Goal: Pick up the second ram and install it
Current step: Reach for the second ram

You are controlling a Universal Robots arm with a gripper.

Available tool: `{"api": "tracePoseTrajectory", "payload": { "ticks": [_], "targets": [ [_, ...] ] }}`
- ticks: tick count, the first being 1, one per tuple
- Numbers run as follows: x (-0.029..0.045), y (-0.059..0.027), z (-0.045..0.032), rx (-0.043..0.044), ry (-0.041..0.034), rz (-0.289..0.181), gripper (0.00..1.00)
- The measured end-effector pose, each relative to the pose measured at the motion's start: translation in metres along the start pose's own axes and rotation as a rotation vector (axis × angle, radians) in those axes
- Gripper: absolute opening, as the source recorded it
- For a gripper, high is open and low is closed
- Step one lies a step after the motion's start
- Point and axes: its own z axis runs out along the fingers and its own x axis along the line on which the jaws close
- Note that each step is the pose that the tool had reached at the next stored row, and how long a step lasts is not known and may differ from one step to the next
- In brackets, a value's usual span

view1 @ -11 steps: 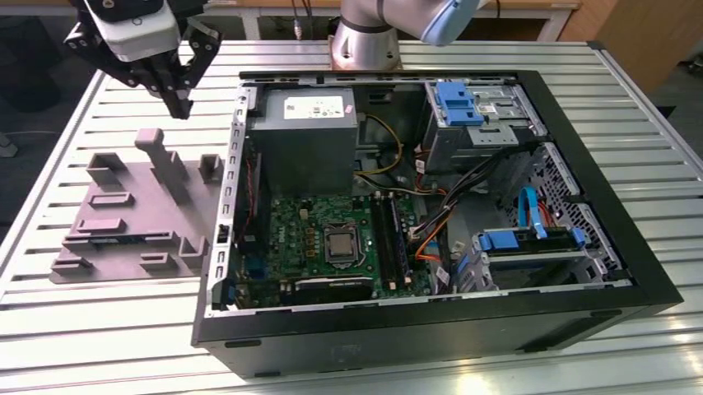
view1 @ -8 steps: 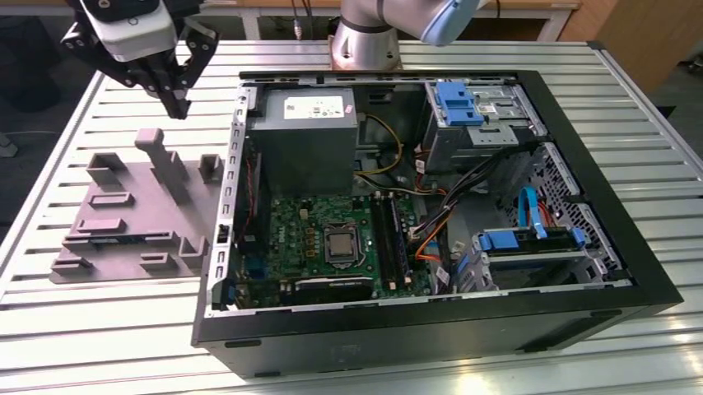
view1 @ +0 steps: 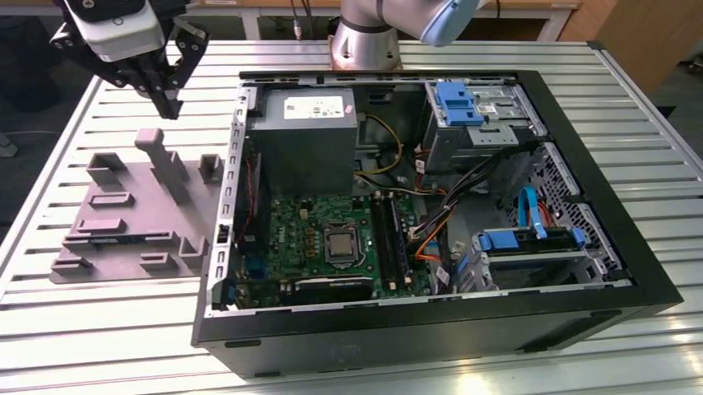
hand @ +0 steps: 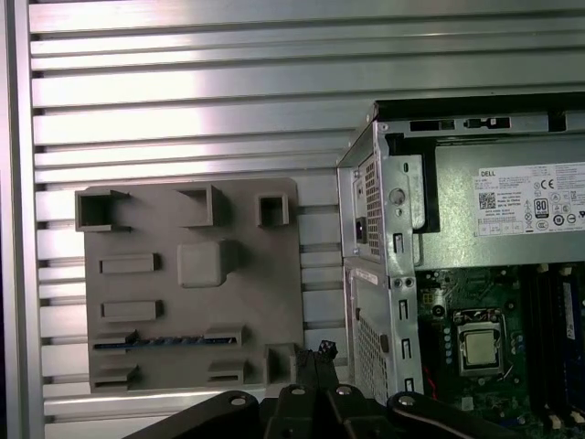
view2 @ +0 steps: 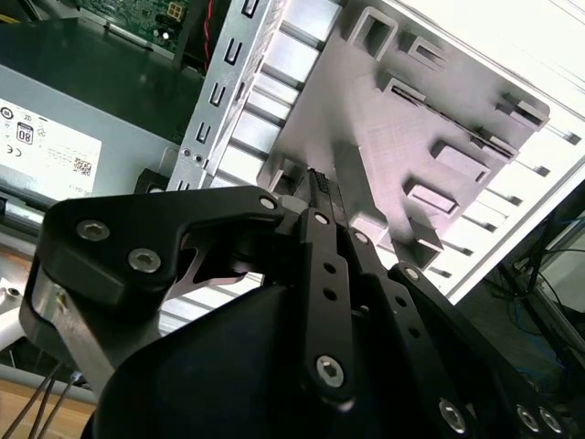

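Second ram [hand: 169,340] lies in grey tray [hand: 265,293] — apart from jaws.

You have one open computer case [view1: 439,329], one grey tray [hand: 265,274] and one gripper [view1: 168,107]. Count one ram stick [hand: 169,340] in that tray. Inside the case you'll find one power supply [view1: 302,132], one processor [hand: 480,346] and two blue drive brackets [view1: 456,103]. The black memory slots [view1: 387,234] look like four, though they're hard to separate.

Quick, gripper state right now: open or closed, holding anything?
Gripper: closed, holding nothing, near the grey moulded plastic tray; the thin blue-green ram stick sits in that tray.
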Motion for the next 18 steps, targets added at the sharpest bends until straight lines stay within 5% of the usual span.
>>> {"api": "tracePoseTrajectory", "payload": {
  "ticks": [9, 18],
  "targets": [
    [0.0009, -0.0001, 0.0000, 0.0000, 0.0000, 0.000, 0.11],
    [0.0152, -0.0011, -0.0003, 0.0000, 0.0000, 0.000, 0.11]
  ]
}}
